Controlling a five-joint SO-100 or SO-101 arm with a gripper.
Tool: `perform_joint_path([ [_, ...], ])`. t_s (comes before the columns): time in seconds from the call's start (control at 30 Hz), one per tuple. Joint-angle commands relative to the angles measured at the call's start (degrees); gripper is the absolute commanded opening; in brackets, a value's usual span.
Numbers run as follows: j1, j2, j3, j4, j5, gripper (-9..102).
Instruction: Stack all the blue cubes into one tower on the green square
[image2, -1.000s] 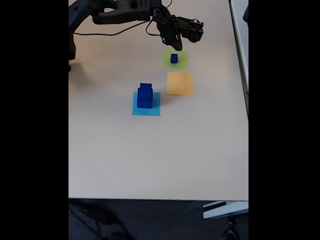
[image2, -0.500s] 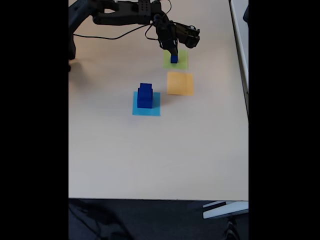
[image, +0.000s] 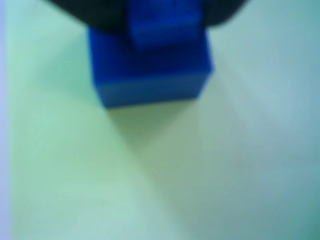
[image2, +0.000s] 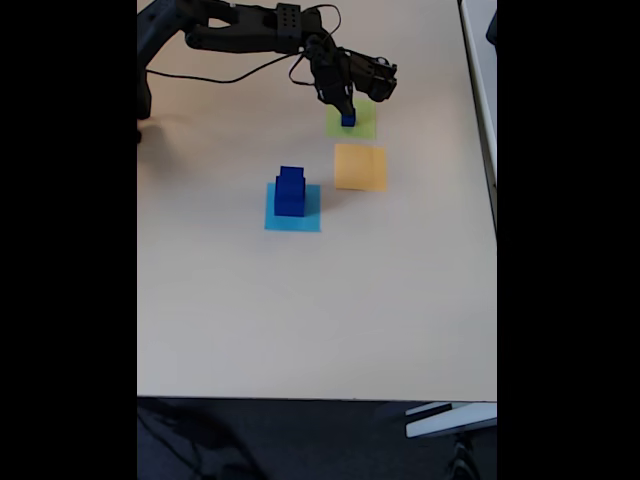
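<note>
The tower (image2: 290, 192) stands on the light blue square (image2: 293, 209) near the middle of the table (image2: 300, 310) in the fixed view, a stepped dark blue column with its widest cube at the bottom. How many cubes it holds is hard to count from this far off (two steps are plain enough). To its right, and a little farther up the picture, lies the orange square (image2: 360, 167), bare. Just above that is the green square (image2: 352, 121), and on it sits a blue cube (image2: 348, 119) with a smaller one on top, well apart from the tower.

The arm (image2: 240, 28) reaches in from the upper left of the fixed view, a black cable trailing under it, and the gripper (image2: 346, 107) is right down at that smaller cube. In the wrist view the two stacked blue cubes fill the upper middle, blurred and very close, resting on the pale sheet of the green square (image: 150, 175), with dark finger shapes (image: 95, 17) crowding their top edge at either side. The jaws have closed on the smaller cube.
</note>
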Motion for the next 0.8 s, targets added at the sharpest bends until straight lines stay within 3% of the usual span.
perform_joint_path([
  [0.0,0.62,3.43,-0.26,-1.14,-0.44,0],
  [0.77,0.53,3.52,-1.05,-1.23,-1.23,4],
])
